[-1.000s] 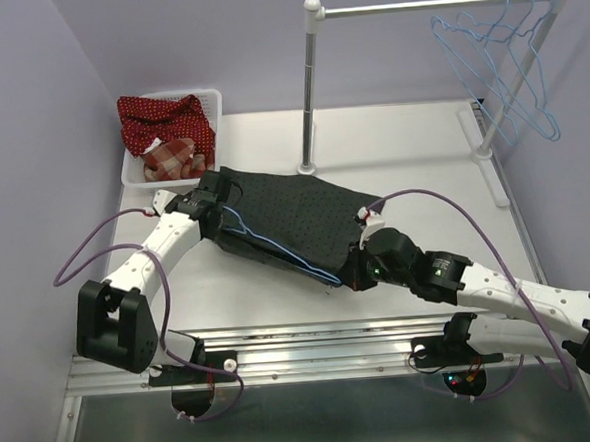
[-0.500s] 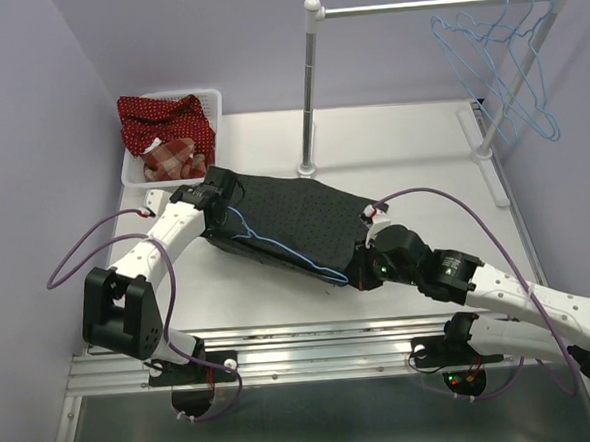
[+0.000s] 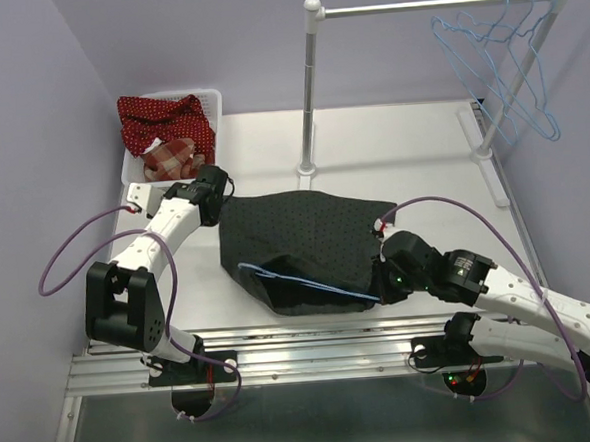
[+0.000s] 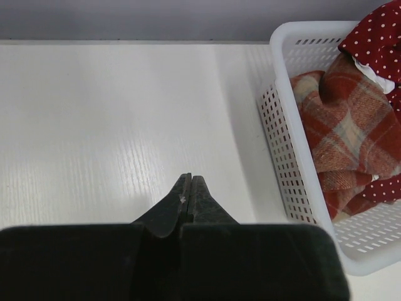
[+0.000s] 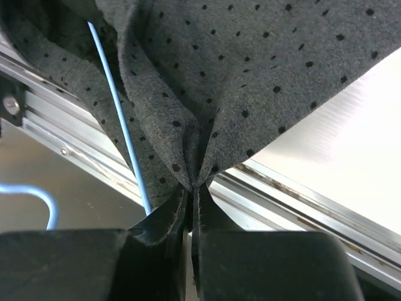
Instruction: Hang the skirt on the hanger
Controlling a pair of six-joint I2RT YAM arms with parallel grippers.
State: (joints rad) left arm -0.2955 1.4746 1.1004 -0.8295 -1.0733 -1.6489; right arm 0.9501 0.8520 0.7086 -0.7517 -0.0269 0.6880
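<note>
The dark dotted skirt [image 3: 311, 235] lies spread on the table's middle, its near edge by the front rail. A light-blue wire hanger [image 3: 309, 286] shows along that near edge, partly inside the fabric. My right gripper [image 3: 387, 279] is shut on the skirt's near right corner. In the right wrist view the fabric [image 5: 250, 69] bunches into the closed gripper [image 5: 194, 186], with the hanger wire [image 5: 119, 122] to the left. My left gripper [image 3: 213, 180] is shut and empty just off the skirt's far left corner; its wrist view shows closed tips [image 4: 190, 178] over bare table.
A white basket [image 3: 129, 177] at the back left holds a red dotted garment [image 3: 168, 117] and a plaid cloth [image 3: 169, 159]; it also shows in the left wrist view [image 4: 282, 144]. A clothes rail [image 3: 412, 6] at the back carries several spare blue hangers [image 3: 511, 63].
My left gripper has let go of the skirt's left corner and moved back towards the basket. My right gripper has pulled the skirt and hanger towards the front rail.
</note>
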